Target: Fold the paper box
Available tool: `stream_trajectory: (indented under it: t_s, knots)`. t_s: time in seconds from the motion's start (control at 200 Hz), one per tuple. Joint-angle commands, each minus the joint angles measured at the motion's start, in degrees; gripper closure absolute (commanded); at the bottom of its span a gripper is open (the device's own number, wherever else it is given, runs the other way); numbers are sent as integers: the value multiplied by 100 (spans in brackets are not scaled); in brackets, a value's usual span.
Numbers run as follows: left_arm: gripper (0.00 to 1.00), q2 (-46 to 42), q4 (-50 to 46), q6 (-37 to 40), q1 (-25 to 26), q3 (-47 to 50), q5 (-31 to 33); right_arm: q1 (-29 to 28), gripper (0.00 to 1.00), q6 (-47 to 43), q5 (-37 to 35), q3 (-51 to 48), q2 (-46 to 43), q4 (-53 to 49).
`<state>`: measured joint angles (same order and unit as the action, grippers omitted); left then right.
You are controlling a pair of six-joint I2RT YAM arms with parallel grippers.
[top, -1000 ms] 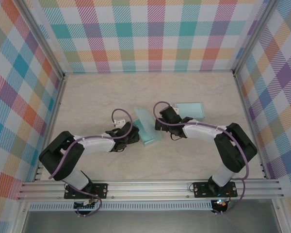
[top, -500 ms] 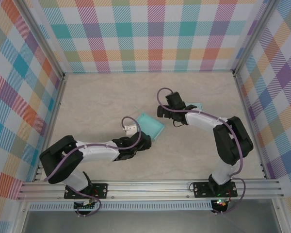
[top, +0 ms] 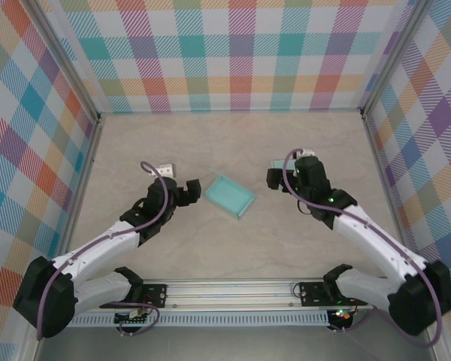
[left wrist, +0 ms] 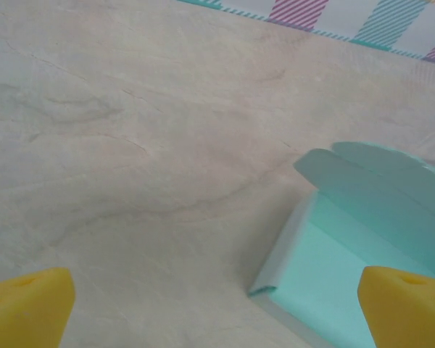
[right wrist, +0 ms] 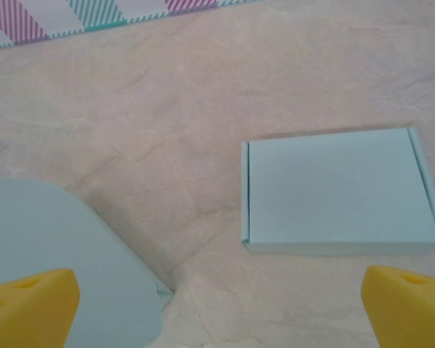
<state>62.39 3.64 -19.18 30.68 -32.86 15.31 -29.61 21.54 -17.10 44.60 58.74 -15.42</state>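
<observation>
A pale teal paper box [top: 230,197] lies open and skewed near the middle of a marble-patterned table [top: 135,143], its shallow tray facing up, between two robot arms. From the left wrist, a long panel with rounded flaps stands tilted up along the tray's far side, and a low side wall runs along its left edge. The left gripper [left wrist: 216,308] hangs just to the box's left, yellow fingertips [left wrist: 25,308] spread wide and holding nothing; from overhead a strip of bare table separates it from the box. The right gripper [right wrist: 217,304], on the box's other side and a little further off, likewise has its jaws wide apart and grips nothing. Ahead of it, in the right wrist view, a second box [right wrist: 341,192] of the same colour sits closed and flat on the table, apart from the fingertips. A rounded teal flap [right wrist: 65,246] lies at the lower left of that view; it belongs to the open box. Both arms reach in from an aluminium rail [top: 233,289] at the table's near edge, and pastel plaid walls [top: 240,53] enclose the other three sides
</observation>
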Motion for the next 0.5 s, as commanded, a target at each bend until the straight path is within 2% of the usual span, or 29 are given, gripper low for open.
stream_trajectory:
  t_s: [0.0,0.125,0.22,0.3,0.36,0.42,0.495]
  knots:
    - [0,332,737,1398,-385,-34,-1977,-10,0,-353,354,-388,-670,206]
    - [3,788,1222,2522,-588,-109,-3167,-5,0,-387,385,-441,-1069,-82]
    - [3,1143,1380,3267,-717,-269,-3407,3,0,-339,397,-550,-1224,-90]
    - [1,1458,1396,3697,-888,-457,-3882,7,0,475,-297,-577,-1284,-361]
    - [0,1658,1441,3967,-978,-576,-4120,7,0,-77,80,-743,-1375,-58]
    - [0,1840,1448,4100,-1081,-708,-4226,7,0,-208,145,-984,-1501,289]
    - [0,1989,1361,4122,-1181,-872,-4280,3,0,-684,829,-1050,-1564,397]
